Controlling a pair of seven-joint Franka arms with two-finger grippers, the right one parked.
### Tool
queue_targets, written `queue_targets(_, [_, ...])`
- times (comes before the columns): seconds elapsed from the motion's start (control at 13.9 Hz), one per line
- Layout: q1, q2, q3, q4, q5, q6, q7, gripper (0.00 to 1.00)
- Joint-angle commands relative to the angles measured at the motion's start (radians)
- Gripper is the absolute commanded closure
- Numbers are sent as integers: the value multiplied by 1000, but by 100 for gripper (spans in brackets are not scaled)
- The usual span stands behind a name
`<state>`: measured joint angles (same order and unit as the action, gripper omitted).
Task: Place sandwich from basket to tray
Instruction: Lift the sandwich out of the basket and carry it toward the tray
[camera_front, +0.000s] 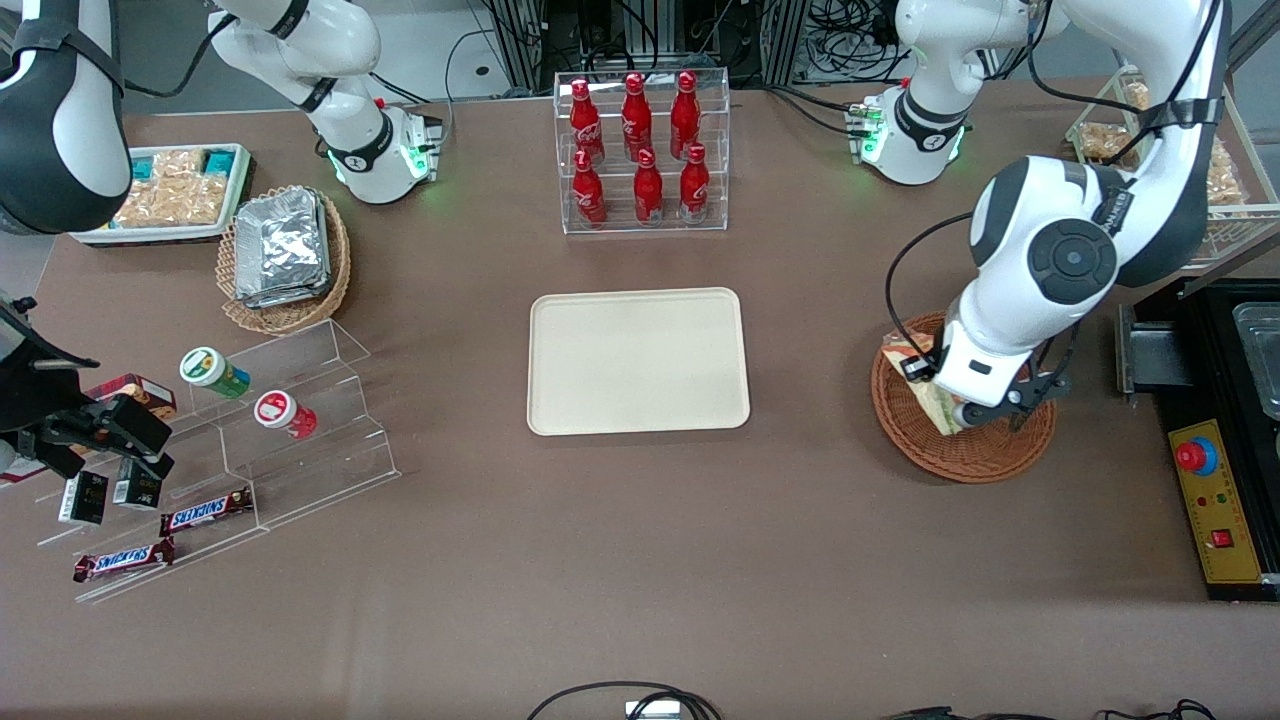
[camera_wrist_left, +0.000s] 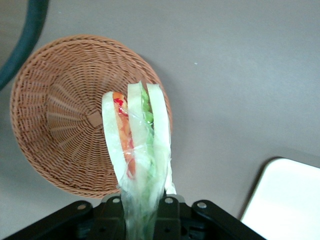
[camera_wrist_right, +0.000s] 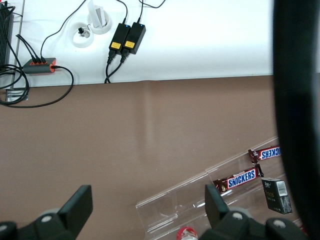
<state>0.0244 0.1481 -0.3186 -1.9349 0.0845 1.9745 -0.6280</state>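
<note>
Sandwich (camera_wrist_left: 137, 150) sits clamped between the fingers of the gripper (camera_wrist_left: 142, 210), lifted clear above the basket (camera_wrist_left: 60, 125), its white bread slices and orange-red and green filling standing on edge in clear wrap; in the front view, at the right of the frame, the gripper (camera_front: 975, 412) hangs over the reddish-brown basket (camera_front: 1000, 455), part of the sandwich (camera_front: 938, 405) showing beside the wrist; the cream tray (camera_front: 638, 361) lies bare at the frame's centre, well apart from the basket.
</note>
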Motion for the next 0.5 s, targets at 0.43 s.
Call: queue_targets(0.43, [-92, 30, -140, 47, 3, -28, -9, 100])
